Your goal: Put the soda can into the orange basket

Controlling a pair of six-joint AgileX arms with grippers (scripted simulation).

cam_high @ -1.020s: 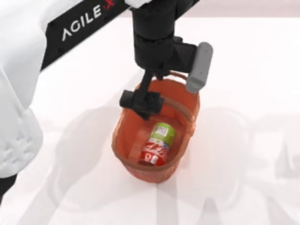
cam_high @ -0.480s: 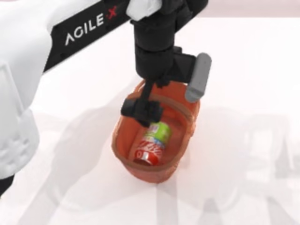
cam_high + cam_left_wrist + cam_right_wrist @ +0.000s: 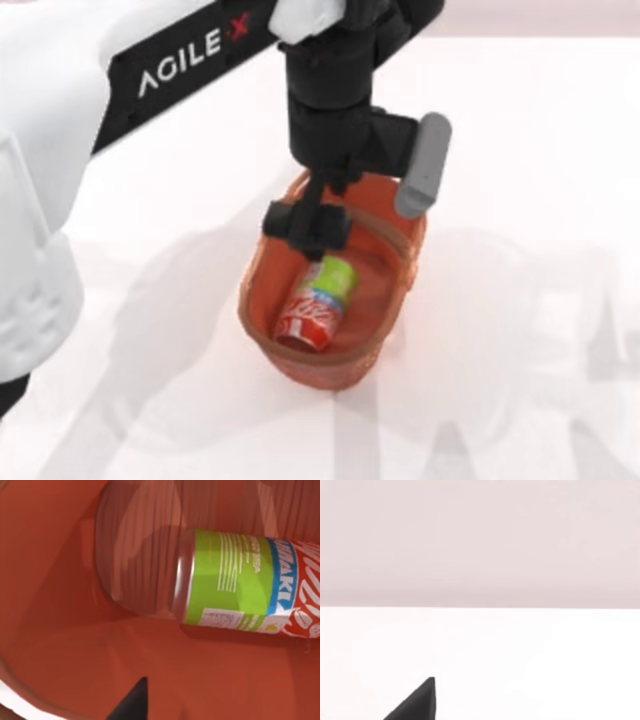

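One can (image 3: 314, 305) and one basket (image 3: 262, 322) from above: the can's lying on its side inside, free of the left gripper (image 3: 306, 226) just over it, fingers apart. Left wrist shows that can (image 3: 250, 583) on the basket floor (image 3: 75, 630). Right wrist: bare table (image 3: 520, 655), can't tell its gripper.
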